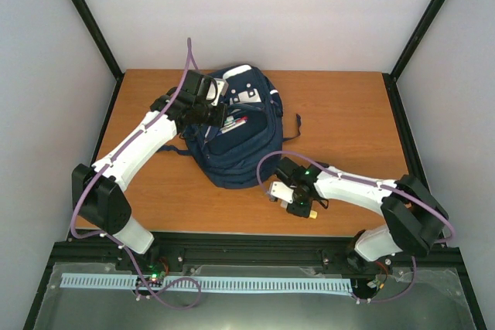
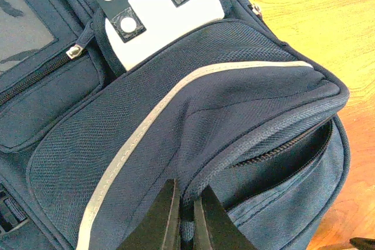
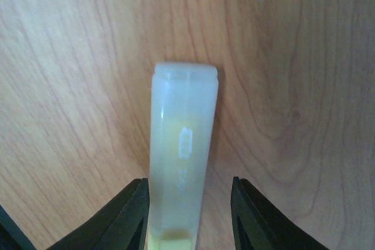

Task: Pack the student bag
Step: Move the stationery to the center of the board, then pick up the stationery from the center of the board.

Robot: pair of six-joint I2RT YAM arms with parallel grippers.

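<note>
L pincer (image 2: 188,188) tight on student bag (image 2: 176,103)

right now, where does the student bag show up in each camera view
top external: student bag sits left of centre, toward the far edge.
left wrist: student bag fills most of the frame.
right wrist: not in it.
shared landmark: the wooden table, seen in all three views.

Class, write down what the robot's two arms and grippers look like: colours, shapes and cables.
The left arm and right arm have white tubular links with chunky black joints. A purple cable loops along each. The left gripper and right gripper each end in two black tapering fingers.
</note>
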